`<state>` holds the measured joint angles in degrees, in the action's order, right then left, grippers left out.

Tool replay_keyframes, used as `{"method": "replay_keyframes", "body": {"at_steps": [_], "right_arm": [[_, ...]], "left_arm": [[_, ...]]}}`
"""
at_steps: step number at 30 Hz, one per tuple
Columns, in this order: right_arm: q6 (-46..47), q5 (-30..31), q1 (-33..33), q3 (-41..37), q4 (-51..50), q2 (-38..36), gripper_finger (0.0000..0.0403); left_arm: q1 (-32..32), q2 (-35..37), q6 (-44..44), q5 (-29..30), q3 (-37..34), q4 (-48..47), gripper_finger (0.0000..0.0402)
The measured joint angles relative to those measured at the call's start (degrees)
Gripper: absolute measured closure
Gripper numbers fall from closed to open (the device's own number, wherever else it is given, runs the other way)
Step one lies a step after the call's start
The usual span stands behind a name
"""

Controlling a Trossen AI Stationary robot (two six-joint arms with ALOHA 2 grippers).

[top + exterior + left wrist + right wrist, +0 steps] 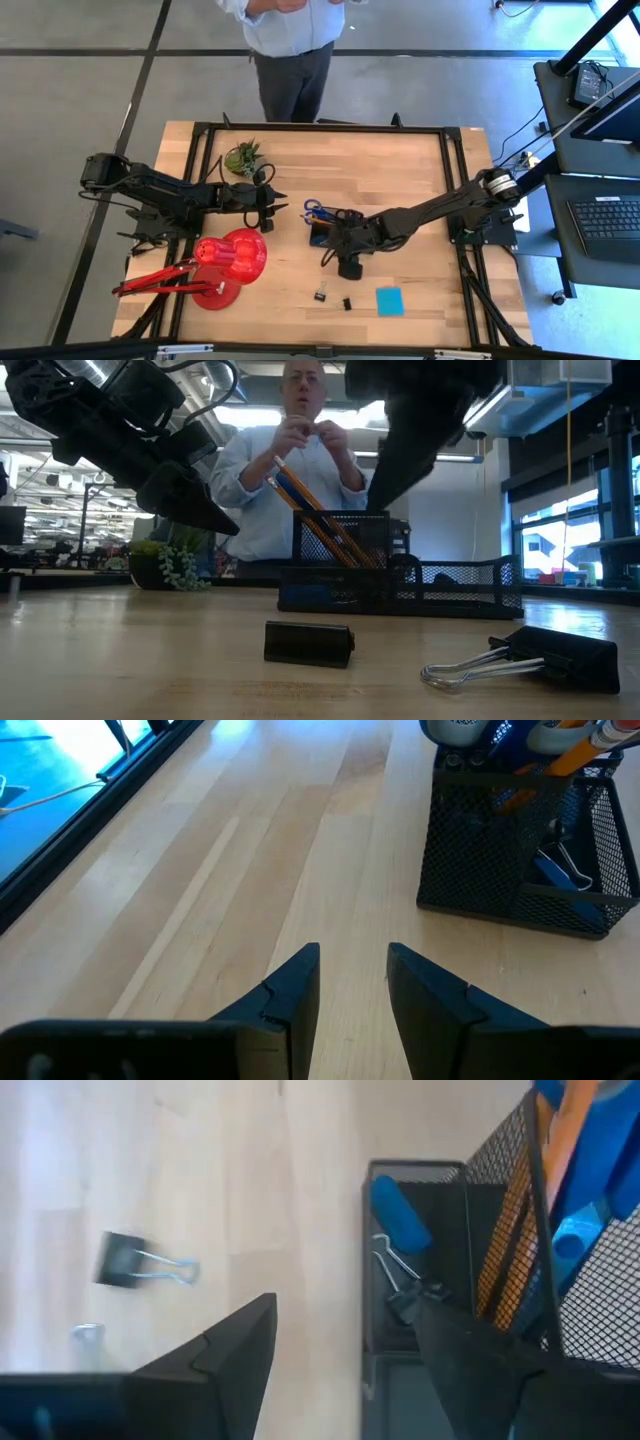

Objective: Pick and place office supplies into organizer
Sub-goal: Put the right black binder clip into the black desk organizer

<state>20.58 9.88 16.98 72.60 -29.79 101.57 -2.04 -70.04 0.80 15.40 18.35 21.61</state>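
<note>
The black mesh organizer (322,228) stands mid-table, with blue-handled scissors (313,208) and an orange-yellow pencil (310,505) upright in its tall cup. A blue eraser (400,1210) and a binder clip (405,1292) lie in its low tray. Two more binder clips (321,294) (347,302) and the cyan pad (390,301) lie on the table nearer the front. My right gripper (350,1345) hovers open above the tray's edge, holding nothing. My left gripper (352,970) waits open, left of the organizer (520,850).
A red desk lamp (228,262) lies at the front left and a small potted plant (245,158) stands at the far left. A person (290,50) stands at the table's far edge. Bare wood lies between the left gripper and the organizer.
</note>
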Motion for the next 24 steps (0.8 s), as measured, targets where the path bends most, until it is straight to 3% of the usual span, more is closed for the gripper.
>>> {"method": "replay_keyframes", "body": {"at_steps": [15,19,24], "right_arm": [[-5.97,-18.85,0.92,0.0,1.19,-1.65,0.0164],[-6.12,-16.32,2.61,-0.02,5.35,-1.65,0.0164],[-7.63,-7.58,6.26,-0.02,6.06,-1.65,0.0175]], "left_arm": [[0.0,-0.02,2.54,0.0,0.0,0.0,0.0288],[0.0,-0.02,2.52,0.0,0.0,-0.12,0.0288],[0.0,-0.02,2.54,-0.01,0.0,-0.72,0.0288]]}}
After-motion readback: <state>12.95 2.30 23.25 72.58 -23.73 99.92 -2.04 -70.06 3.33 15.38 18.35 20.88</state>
